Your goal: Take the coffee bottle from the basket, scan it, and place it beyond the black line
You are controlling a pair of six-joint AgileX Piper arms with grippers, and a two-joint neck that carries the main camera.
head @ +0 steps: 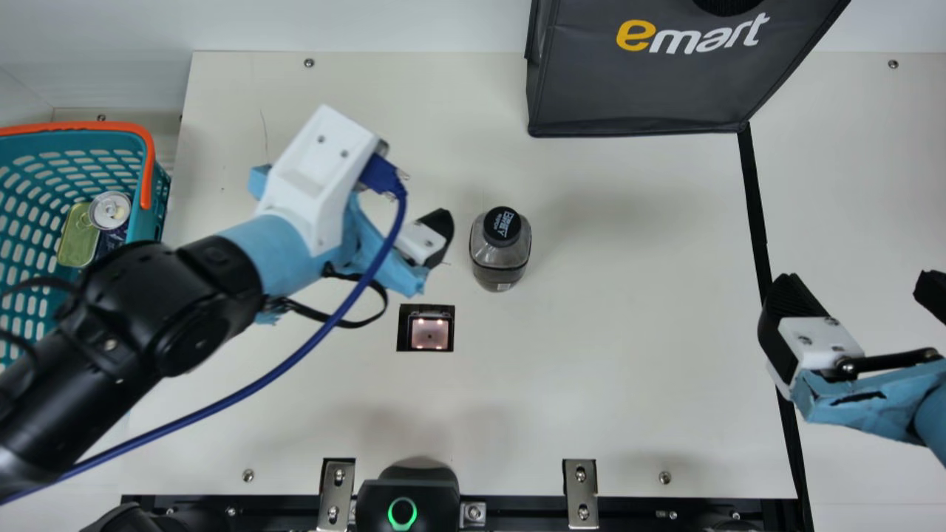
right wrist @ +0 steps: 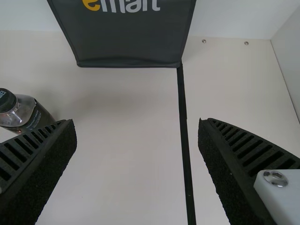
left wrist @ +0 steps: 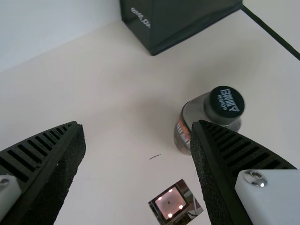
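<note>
Standing upright on desk (head: pixel 628 355), mid-frame in main view: coffee bottle (head: pixel 500 255), out of basket (head: pixel 158 210), first part done. Scan at scanner (head: pixel 429 332): can't tell. Left tool (left wrist: pixel 138 124), right tool (right wrist: pixel 137 122): spread, empty. Remaining: grasp, carry past black line (head: pixel 755 214), frame's right side.

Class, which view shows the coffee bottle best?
The main view: the bottle stands there whole and uncovered. The left jaws hide part of its body in the left wrist view; the right wrist view's edge crops it.
</note>
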